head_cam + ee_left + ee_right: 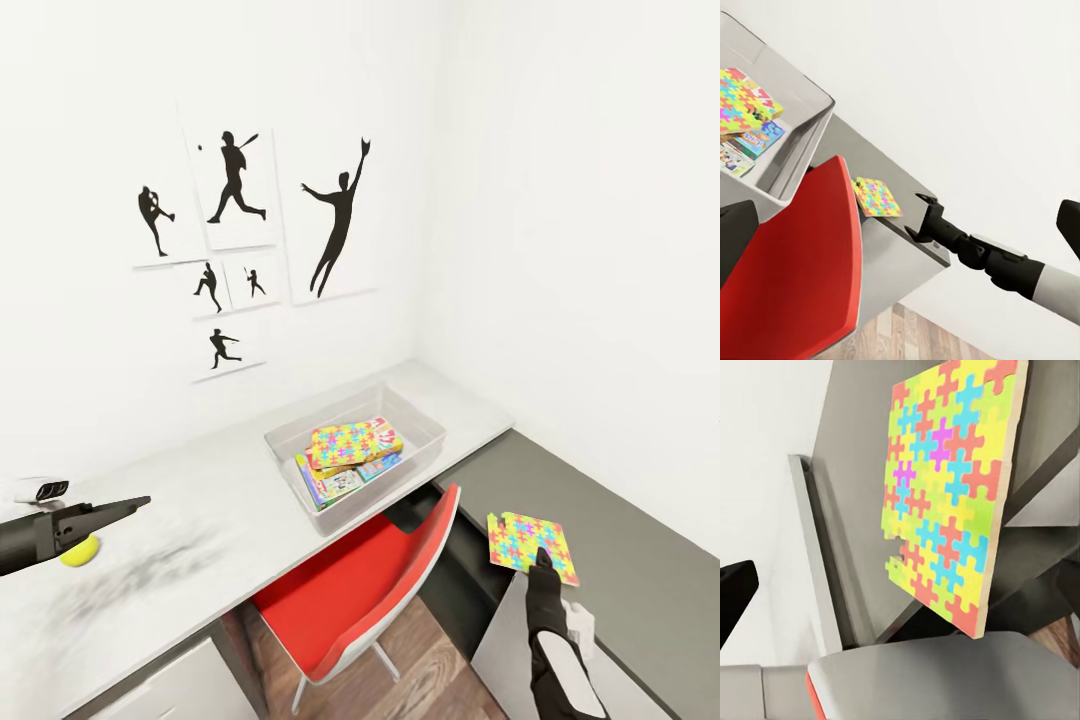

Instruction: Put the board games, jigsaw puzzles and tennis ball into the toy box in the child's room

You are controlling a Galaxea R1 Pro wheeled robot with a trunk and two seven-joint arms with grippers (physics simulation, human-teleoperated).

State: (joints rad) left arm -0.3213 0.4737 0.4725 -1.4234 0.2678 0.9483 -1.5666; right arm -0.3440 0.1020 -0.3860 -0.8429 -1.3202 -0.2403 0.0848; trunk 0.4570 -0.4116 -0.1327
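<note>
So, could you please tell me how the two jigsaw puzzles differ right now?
The jigsaw puzzle in the toy box lies on top of the board games inside the toy box; the jigsaw puzzle by the right gripper is outside it, over the lower dark section of the table. The first sits clear of both arms, while the second is at the right gripper. Both are thin multicoloured squares of interlocked pieces.

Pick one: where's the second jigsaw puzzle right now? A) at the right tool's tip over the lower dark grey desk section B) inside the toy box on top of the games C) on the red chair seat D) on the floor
A: the loose jigsaw puzzle sits at the right tool tip above the dark grey desk section; the other puzzle is already in the toy box.
</note>
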